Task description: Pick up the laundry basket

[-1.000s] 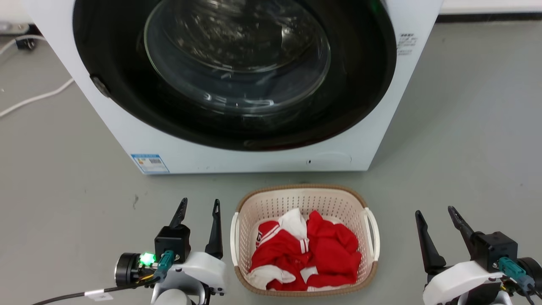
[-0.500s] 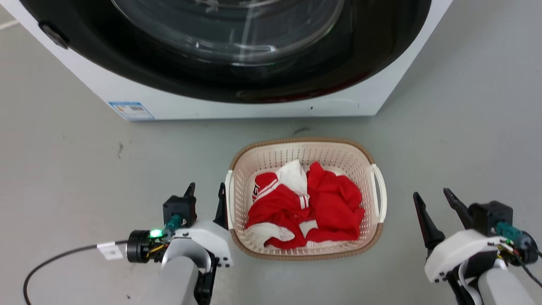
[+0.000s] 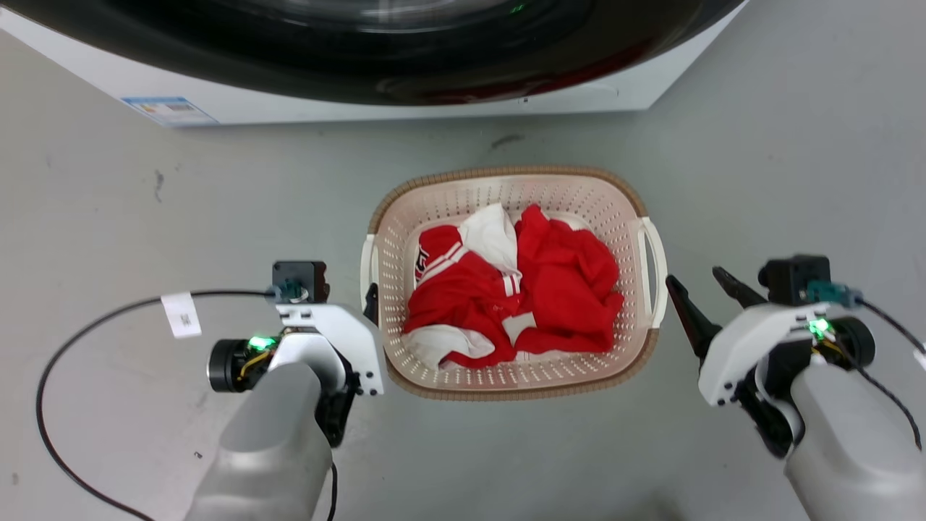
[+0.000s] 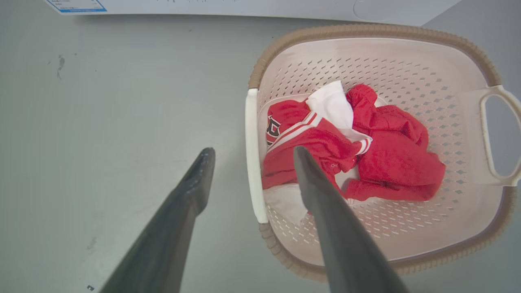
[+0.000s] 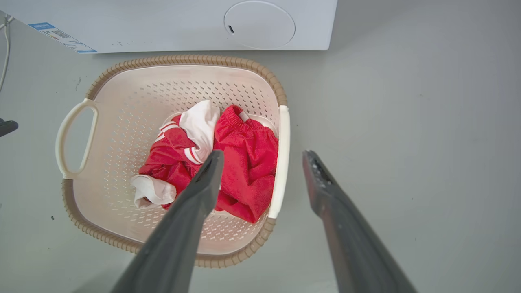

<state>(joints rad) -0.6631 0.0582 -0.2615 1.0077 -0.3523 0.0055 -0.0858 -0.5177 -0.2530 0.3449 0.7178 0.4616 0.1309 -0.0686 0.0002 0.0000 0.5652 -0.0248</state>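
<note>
Basket point(image 3: 506, 174) on floor, just before washer point(image 5: 163, 24), red clothes point(image 3: 550, 289) inside; left gripper point(image 4: 253, 149) spread, astride left handle point(image 4: 250, 122); right gripper point(image 5: 263, 152) spread, lined over right handle point(image 5: 283, 134). Risks: inner finger catching cloth against handle; uneven grips tipping the load.

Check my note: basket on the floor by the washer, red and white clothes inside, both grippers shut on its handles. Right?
Not shut: the wrist views show the left gripper and right gripper open, fingers either side of a handle. The basket, clothes and washer are as noted.
</note>
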